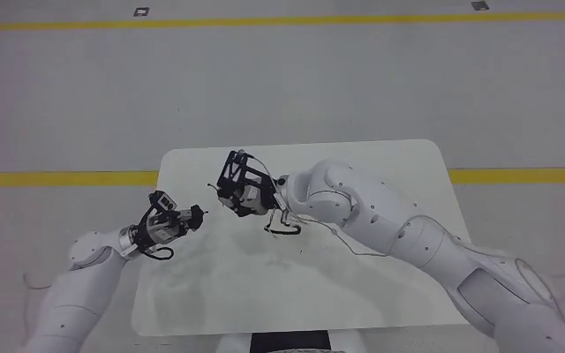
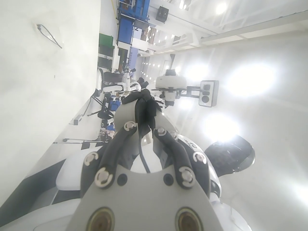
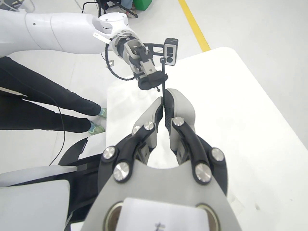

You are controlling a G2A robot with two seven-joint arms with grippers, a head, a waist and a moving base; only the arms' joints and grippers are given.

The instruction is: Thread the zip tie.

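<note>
Black zip tie (image 3: 164,88) is held straight above the worktop (image 3: 228,92), clamped by the right gripper's (image 3: 164,102) fingers and clear of the left gripper's (image 3: 154,80) closed fingers; no loop is threaded yet.

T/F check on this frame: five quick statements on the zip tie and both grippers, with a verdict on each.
1. The right gripper is shut on the zip tie. True.
2. The zip tie lies flat on the table. False: the right gripper holds it off the table.
3. The left gripper is closed on the zip tie, between its head and the right gripper. False: the left gripper is clear of it.
4. The zip tie is white. False: it is black.
5. The zip tie is already looped through its head. False: it runs straight, with the head free at the far end.
</note>
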